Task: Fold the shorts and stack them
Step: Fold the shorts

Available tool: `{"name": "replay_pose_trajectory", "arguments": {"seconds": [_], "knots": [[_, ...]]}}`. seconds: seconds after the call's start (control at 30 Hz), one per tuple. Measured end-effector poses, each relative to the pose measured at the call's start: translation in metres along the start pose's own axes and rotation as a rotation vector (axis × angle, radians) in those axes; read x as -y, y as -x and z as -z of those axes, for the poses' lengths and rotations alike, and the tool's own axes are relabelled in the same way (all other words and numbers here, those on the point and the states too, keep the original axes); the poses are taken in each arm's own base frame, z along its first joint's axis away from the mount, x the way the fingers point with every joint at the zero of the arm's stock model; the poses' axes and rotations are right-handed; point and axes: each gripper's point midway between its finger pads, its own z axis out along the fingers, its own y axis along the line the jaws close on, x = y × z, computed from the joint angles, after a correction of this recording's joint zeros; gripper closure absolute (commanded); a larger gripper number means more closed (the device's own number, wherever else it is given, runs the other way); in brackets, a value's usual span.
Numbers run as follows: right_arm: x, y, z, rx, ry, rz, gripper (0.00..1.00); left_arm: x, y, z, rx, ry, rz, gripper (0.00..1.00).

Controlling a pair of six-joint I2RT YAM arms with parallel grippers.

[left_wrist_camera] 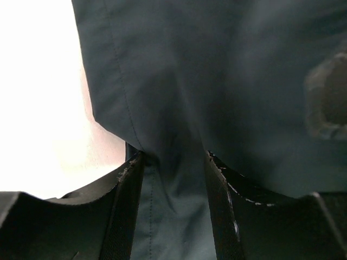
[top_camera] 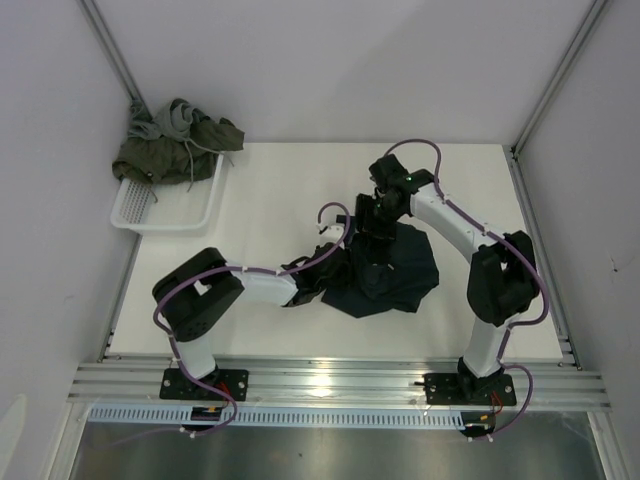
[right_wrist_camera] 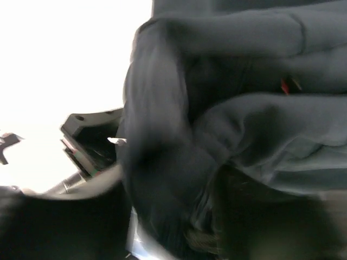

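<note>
The white tabletop (top_camera: pixel 290 180) spreads in front of me, and the navy shorts (top_camera: pixel 395 270) lie crumpled near its middle, a dark heap with rumpled edges and a raised bunch toward its far left side. Up close the cloth is smooth and finely woven, with a stitched seam running down it. The other pairs are well apart from it at the far left corner: the olive shorts (top_camera: pixel 205 140) droop over the far end of the white mesh basket (top_camera: pixel 135 205), with the grey shorts (top_camera: pixel 170 118) piled on top of them.

My right arm (top_camera: pixel 500 280) rises from its base, bends at the elbow and arches over the heap, wrist pointing down onto the bunch. My left arm (top_camera: pixel 250 285) lies low across the tabletop, reaching to the heap's left edge.

My left pincer (left_wrist_camera: pixel 173 157) is part open around a fold of the navy shorts, cloth lying loose between both fingers (left_wrist_camera: pixel 126 200). My right pincer (top_camera: pixel 372 250) is buried in blurred cloth; I cannot tell whether it grips.
</note>
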Motion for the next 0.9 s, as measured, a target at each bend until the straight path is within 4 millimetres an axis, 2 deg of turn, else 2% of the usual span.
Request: {"name": "replay_pose_trajectory", "arguments": {"seconds": [0.03, 0.2, 0.37, 0.4, 0.5, 0.53, 0.6, 0.63, 0.7, 0.73, 0.77, 0.83, 0.9], "knots": [[-0.004, 0.001, -0.001, 0.009, 0.009, 0.009, 0.01, 0.000, 0.000, 0.001, 0.000, -0.001, 0.003, 0.48], [-0.012, 0.004, 0.001, 0.039, 0.029, 0.042, 0.01, -0.003, -0.002, 0.005, 0.000, 0.001, 0.025, 0.45], [-0.023, 0.011, 0.025, 0.108, 0.069, 0.059, 0.02, -0.011, -0.008, 0.020, -0.020, 0.013, 0.031, 0.37], [-0.026, 0.014, 0.032, 0.132, 0.083, 0.064, 0.04, -0.015, -0.010, 0.026, -0.028, 0.023, 0.029, 0.32], [-0.029, 0.019, 0.053, 0.203, 0.128, 0.072, 0.17, -0.034, -0.020, 0.050, -0.061, 0.066, 0.024, 0.24], [-0.028, 0.020, 0.060, 0.226, 0.142, 0.070, 0.29, -0.041, -0.024, 0.060, -0.069, 0.081, 0.024, 0.22], [-0.017, 0.020, 0.066, 0.261, 0.160, 0.056, 0.45, -0.052, -0.025, 0.078, -0.068, 0.102, 0.032, 0.19], [-0.012, 0.018, 0.066, 0.265, 0.163, 0.045, 0.60, -0.057, -0.023, 0.087, -0.061, 0.107, 0.037, 0.18], [0.003, 0.014, 0.060, 0.274, 0.164, 0.022, 0.75, -0.062, -0.015, 0.102, -0.042, 0.111, 0.051, 0.14], [0.011, 0.009, 0.054, 0.268, 0.160, 0.007, 0.88, -0.063, -0.007, 0.110, -0.020, 0.108, 0.064, 0.13], [0.018, 0.002, 0.044, 0.257, 0.161, -0.006, 0.93, -0.063, 0.001, 0.116, 0.003, 0.102, 0.074, 0.11], [0.026, -0.011, 0.029, 0.227, 0.164, -0.019, 1.00, -0.062, 0.012, 0.125, 0.033, 0.092, 0.090, 0.10], [0.030, -0.023, 0.013, 0.201, 0.171, -0.028, 1.00, -0.061, 0.023, 0.129, 0.049, 0.087, 0.097, 0.10]]}}
